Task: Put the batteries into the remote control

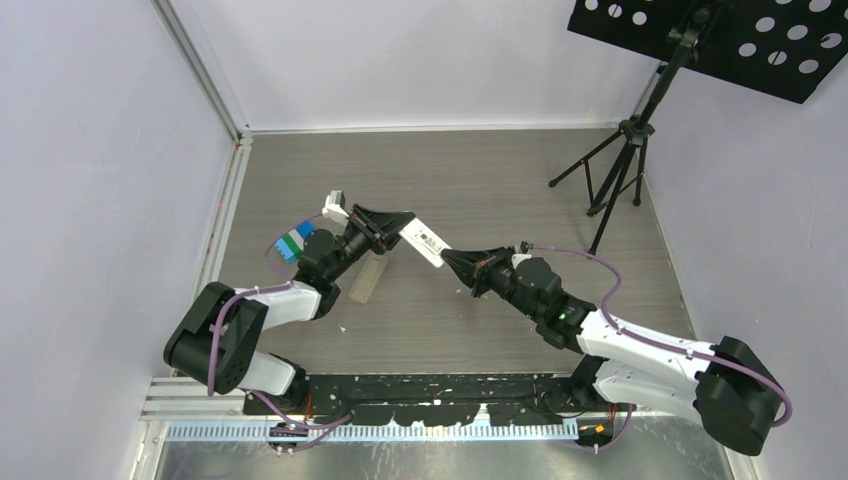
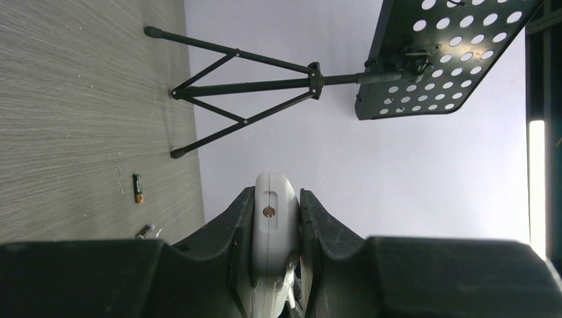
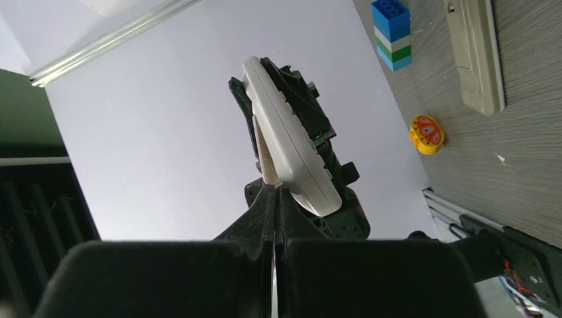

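My left gripper (image 1: pixel 392 229) is shut on the white remote control (image 1: pixel 424 243) and holds it above the table; in the left wrist view the remote's end (image 2: pixel 274 218) sits clamped between both fingers. In the right wrist view the remote (image 3: pixel 286 142) is seen edge-on, with a thin cream cover flap (image 3: pixel 262 154) standing off its back. My right gripper (image 3: pixel 275 193) is shut, its tips pinching the lower end of that flap; it also shows in the top view (image 1: pixel 449 260). Two small dark batteries (image 2: pixel 138 188) (image 2: pixel 145 230) lie on the table.
A translucent grey-tan flat bar (image 1: pixel 367 277) lies under the left arm and also shows in the right wrist view (image 3: pixel 474 53). A blue-green-white brick stack (image 3: pixel 392 33) and a small yellow toy (image 3: pixel 426 134) sit near it. A black music stand tripod (image 1: pixel 615 170) stands at the back right.
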Tool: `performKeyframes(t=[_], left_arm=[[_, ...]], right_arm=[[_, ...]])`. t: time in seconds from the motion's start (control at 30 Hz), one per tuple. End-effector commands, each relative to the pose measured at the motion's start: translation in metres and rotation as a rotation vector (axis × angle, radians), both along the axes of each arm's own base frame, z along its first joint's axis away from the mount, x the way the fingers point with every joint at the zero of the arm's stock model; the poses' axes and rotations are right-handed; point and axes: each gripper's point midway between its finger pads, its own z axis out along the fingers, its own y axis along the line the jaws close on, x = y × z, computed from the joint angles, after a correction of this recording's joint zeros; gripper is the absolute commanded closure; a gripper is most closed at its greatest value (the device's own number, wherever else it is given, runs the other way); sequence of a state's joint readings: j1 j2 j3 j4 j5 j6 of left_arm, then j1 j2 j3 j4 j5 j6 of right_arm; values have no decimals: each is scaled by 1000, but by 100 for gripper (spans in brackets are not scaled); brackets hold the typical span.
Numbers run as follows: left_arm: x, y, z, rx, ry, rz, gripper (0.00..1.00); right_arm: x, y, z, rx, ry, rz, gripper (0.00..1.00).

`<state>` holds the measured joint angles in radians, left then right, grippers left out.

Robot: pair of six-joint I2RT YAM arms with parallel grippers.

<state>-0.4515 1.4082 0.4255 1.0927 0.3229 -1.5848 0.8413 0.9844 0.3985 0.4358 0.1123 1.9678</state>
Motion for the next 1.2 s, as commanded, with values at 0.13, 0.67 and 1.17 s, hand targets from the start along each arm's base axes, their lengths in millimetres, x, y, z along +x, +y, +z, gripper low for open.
performKeyframes(t=[0.13, 0.67, 1.17], left_arm=[[-8, -1, 21, -22, -116, -19, 100], [-9, -2, -1, 73, -81, -22, 100], [-17, -10, -7, 165, 28, -102, 100]], right_arm=[[0, -10, 4, -315, -89, 25, 62], [3, -19, -7, -809, -213, 165, 53], [-17, -15, -2, -1360, -830, 634, 28]])
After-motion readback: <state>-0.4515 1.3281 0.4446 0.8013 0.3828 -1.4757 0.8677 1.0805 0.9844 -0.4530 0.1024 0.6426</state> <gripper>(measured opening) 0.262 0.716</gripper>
